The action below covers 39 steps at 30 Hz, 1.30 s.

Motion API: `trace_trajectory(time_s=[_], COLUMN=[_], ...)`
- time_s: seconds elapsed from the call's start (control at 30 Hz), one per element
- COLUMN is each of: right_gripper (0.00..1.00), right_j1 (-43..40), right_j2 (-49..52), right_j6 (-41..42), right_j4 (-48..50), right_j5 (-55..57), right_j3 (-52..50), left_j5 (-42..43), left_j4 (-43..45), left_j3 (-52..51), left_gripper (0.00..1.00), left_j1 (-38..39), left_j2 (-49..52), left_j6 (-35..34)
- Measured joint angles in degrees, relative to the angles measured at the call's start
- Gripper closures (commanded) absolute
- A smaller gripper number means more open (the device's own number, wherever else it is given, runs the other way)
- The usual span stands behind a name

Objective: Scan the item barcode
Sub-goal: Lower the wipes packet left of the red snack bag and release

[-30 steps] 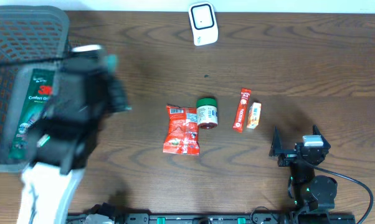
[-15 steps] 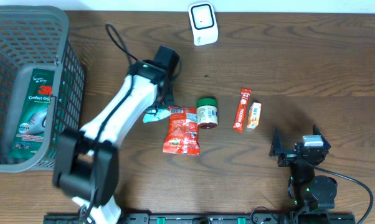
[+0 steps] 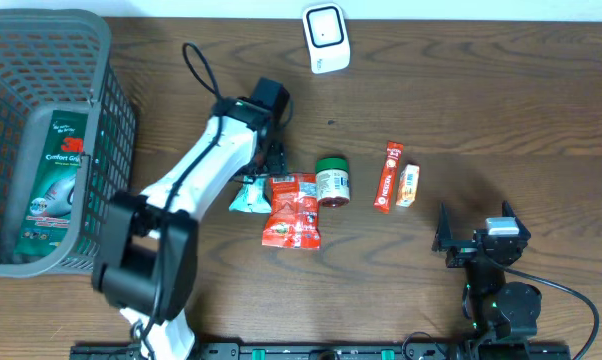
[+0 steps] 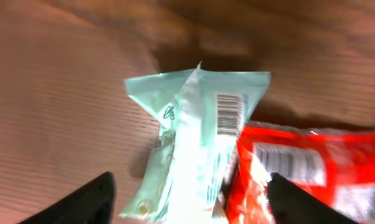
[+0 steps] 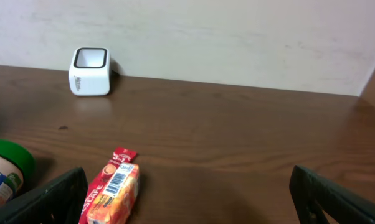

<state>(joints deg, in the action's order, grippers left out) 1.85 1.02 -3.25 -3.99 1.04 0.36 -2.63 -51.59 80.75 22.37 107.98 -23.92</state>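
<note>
A mint-green packet (image 4: 194, 143) lies on the table with its barcode (image 4: 230, 114) facing up. Its right edge touches a red snack packet (image 4: 312, 168). My left gripper (image 4: 190, 208) hovers just over it, open, its dark fingertips (image 4: 91, 200) wide on either side and not touching it. From overhead the packet (image 3: 249, 195) rests left of the red packet (image 3: 292, 208), under my left gripper (image 3: 262, 172). The white scanner (image 3: 326, 38) stands at the table's far edge. My right gripper (image 3: 478, 240) rests open at the front right, holding nothing.
A green-lidded jar (image 3: 332, 180), a red sachet (image 3: 386, 177) and a small orange box (image 3: 408, 185) lie right of the red packet. A grey basket (image 3: 101, 60) at the left holds a green 3M pack (image 3: 56, 175). The right wrist view shows the box (image 5: 116, 190) and scanner (image 5: 90, 71).
My left arm came down over the table's middle carrying the mint-green packet. It then opened, and the packet now lies beside the red one. The right arm stayed still.
</note>
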Motion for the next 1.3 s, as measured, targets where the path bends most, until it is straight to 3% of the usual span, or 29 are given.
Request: trace_trajectory(time_s=[0.07,0.3,1.1,1.3], right_gripper=[0.01,0.01,0.01,0.01], right_j1=[0.0,0.0,0.0,0.0], right_j2=[0.0,0.0,0.0,0.0], right_j6=[0.0,0.0,0.0,0.0], right_j4=[0.0,0.0,0.0,0.0], right_j5=[0.0,0.0,0.0,0.0], right_j3=[0.0,0.0,0.0,0.0], left_j5=[0.3,0.9,4.0,3.9], left_j4=[-0.7,-0.2,20.3,15.2], left_j3=[0.3,0.2,-20.5,-19.5], left_gripper=[0.93,0.93,0.87,0.69], left_j1=[-0.2,-0.1,-0.1,-0.1], left_j2=[-2.4,-5.4,-6.6,-7.8], left_j6=[0.2,0.3,-0.3,-0.3])
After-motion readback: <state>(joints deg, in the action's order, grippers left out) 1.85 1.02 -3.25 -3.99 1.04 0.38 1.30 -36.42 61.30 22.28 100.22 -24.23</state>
